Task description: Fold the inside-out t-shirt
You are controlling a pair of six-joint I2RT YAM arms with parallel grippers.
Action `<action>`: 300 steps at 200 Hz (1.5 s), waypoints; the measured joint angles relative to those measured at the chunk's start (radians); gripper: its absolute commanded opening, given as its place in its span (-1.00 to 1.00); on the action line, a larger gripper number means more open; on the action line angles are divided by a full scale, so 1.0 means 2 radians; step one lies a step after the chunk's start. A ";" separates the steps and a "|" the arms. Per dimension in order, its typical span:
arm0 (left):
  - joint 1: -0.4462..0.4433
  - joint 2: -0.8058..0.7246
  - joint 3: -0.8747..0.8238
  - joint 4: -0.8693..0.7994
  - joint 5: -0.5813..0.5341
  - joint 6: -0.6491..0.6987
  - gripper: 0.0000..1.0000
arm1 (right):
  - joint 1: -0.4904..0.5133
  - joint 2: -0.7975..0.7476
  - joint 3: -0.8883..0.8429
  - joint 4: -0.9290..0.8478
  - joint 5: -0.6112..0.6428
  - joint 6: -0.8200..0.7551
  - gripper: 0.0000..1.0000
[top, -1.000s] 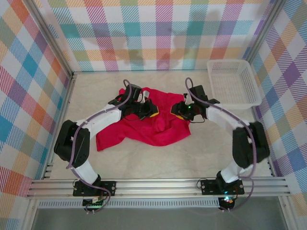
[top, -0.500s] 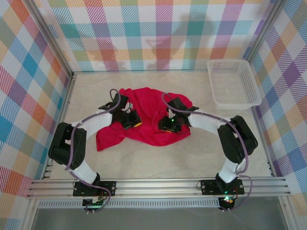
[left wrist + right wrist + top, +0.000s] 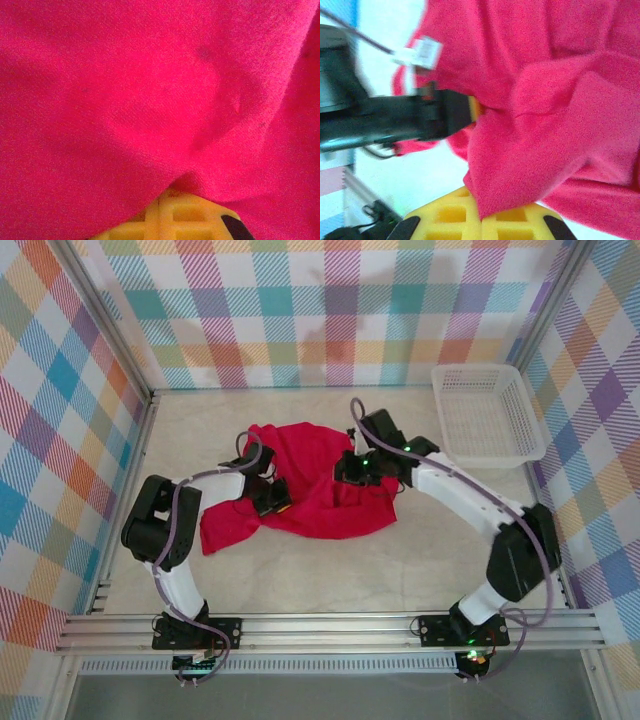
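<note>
Clamped shut on the crumpled t-shirt (image 3: 322,512) with both claws: left claw (image 3: 276,504) pinching cloth at its left side, right claw (image 3: 354,469) pinching a fold, white tag (image 3: 426,51) just beyond.

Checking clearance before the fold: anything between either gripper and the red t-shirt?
Nothing visible. The left gripper is down on the t-shirt, the right gripper is raised, holding cloth up, and in each wrist view red cloth runs straight into the yellow fingers. The white basket sits apart at the far right.
</note>
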State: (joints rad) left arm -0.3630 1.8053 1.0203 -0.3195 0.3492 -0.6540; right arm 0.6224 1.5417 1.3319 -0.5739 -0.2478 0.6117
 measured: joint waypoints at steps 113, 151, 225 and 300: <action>-0.007 -0.051 -0.001 -0.050 -0.063 0.030 -0.94 | -0.041 0.222 0.150 0.016 -0.085 0.018 -0.50; -0.032 -0.114 0.010 -0.084 -0.088 0.041 -0.73 | -0.071 0.279 0.213 -0.021 -0.067 0.001 0.10; -0.127 -0.035 0.147 -0.099 -0.093 0.035 -0.05 | -0.101 0.111 -0.011 0.002 -0.027 0.016 0.02; -0.132 0.103 0.242 -0.131 -0.131 0.023 -0.94 | -0.108 0.103 -0.049 0.037 -0.051 0.031 0.05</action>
State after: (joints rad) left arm -0.6270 2.0106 1.5040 -0.5816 0.0864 -0.6090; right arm 0.4068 1.7473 1.2339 -0.5003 -0.3508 0.6731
